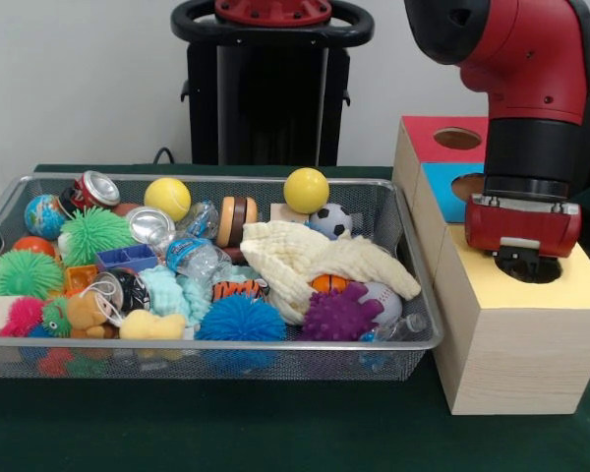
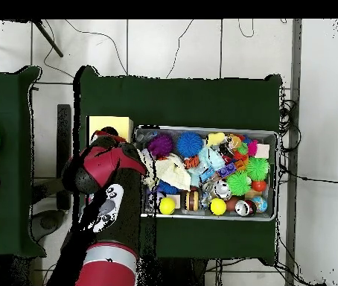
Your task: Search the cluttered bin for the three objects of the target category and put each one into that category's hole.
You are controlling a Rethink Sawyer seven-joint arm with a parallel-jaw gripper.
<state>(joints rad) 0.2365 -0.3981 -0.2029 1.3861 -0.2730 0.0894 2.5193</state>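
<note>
Arm [image 2: 105, 201] over cubes; yellow-topped cube [image 2: 110, 125] beside cluttered bin [image 2: 209, 131].

The gripper [image 1: 524, 264] is sunk into the hole [image 1: 543, 271] of the yellow-topped cube [image 1: 516, 344] — its fingertips cannot be seen — and the cube's right side is cut off by the front view's edge.

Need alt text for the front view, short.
A red robot arm's gripper sits right at the round hole in a yellow-topped wooden cube. To the cube's left, a wire mesh tray holds jumbled toys: spiky balls, two yellow balls, a crushed can and a cream cloth.
</note>
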